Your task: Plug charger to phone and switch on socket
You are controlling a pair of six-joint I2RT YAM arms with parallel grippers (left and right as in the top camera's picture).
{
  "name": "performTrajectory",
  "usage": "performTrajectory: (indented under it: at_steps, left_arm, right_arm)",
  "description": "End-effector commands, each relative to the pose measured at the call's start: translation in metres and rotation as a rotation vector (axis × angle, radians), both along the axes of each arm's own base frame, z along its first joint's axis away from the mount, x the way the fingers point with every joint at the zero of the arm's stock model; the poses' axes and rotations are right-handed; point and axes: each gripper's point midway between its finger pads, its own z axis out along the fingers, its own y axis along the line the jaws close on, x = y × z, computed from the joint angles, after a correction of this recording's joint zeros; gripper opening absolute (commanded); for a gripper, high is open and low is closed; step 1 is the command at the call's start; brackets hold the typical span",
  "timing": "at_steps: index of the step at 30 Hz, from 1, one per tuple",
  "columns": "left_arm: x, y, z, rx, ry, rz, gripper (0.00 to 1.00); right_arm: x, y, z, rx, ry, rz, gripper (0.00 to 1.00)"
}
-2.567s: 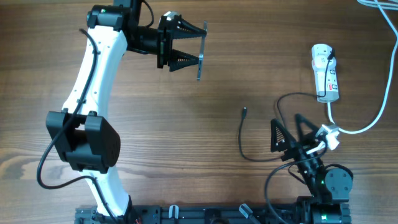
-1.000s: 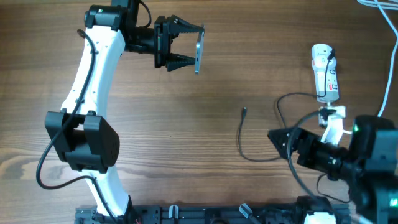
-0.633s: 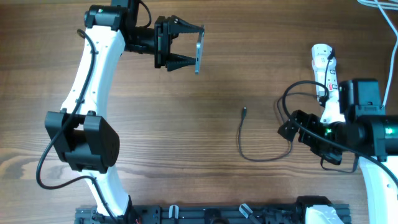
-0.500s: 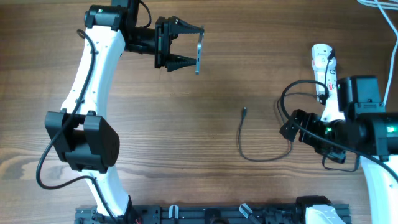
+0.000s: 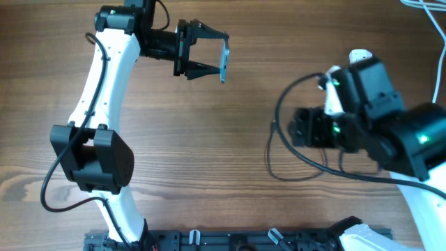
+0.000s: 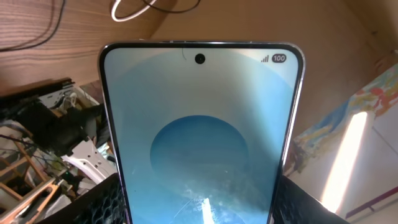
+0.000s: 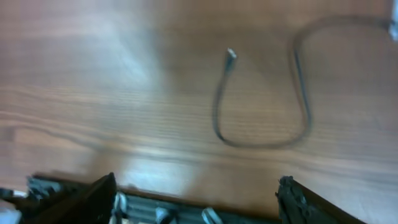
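Observation:
My left gripper (image 5: 214, 60) is shut on the phone (image 5: 224, 61) and holds it on edge above the table toward the middle of the far side. In the left wrist view the phone (image 6: 200, 137) fills the frame, cyan screen facing the camera, clamped between both fingers (image 6: 99, 200). The charger's thin black cable (image 5: 277, 173) lies looped on the wood, with its small tip (image 5: 273, 125) pointing away. My right gripper (image 5: 301, 130) hangs open and empty just right of that tip. In the blurred right wrist view the tip (image 7: 231, 54) and loop (image 7: 261, 143) lie ahead of the gripper (image 7: 196, 202). The right arm hides the socket (image 5: 358, 54) except for its far end.
A thicker white cable (image 5: 433, 28) runs along the far right edge of the table. The black rail (image 5: 230, 240) of the arm bases lines the front edge. In the left wrist view a white loop of cable (image 6: 134, 7) lies on the wood beyond the phone.
My right arm has risen from the front edge and swung up and left, now covering the socket, with its gripper beside the charger tip. The left gripper still holds the phone, barely moved.

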Motion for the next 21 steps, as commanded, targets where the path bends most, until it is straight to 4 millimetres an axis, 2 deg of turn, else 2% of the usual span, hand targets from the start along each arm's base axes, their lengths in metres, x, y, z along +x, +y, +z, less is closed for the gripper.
performTrajectory:
  at_steps: [1, 5, 9, 15, 17, 21]
  left_arm:
    - [-0.006, 0.002, 0.018, -0.023, -0.011, 0.006, 0.66]
    - [-0.003, 0.004, 0.008, 0.041, 0.023, 0.030, 0.66]
    - [0.002, 0.004, 0.006, 0.052, 0.001, 0.038, 0.65]
    - [0.009, 0.006, -0.003, 0.114, 0.044, 0.078, 0.65]
    - [0.013, 0.006, -0.002, 0.111, 0.032, 0.085, 0.65]
    - [0.016, 0.006, -0.001, 0.110, 0.022, 0.093, 0.65]
  right_arm:
    - [0.011, 0.027, 0.017, 0.037, -0.077, 0.045, 0.92]
    - [0.022, 0.062, 0.036, 0.068, -0.133, 0.117, 0.92]
    - [0.048, 0.075, 0.048, 0.019, -0.203, 0.016, 0.92]
    - [0.070, 0.125, 0.069, 0.132, -0.318, 0.055, 0.94]
    - [0.077, 0.131, 0.071, 0.150, -0.331, 0.031, 0.94]
    - [0.093, 0.129, 0.062, 0.136, -0.333, -0.076, 0.94]
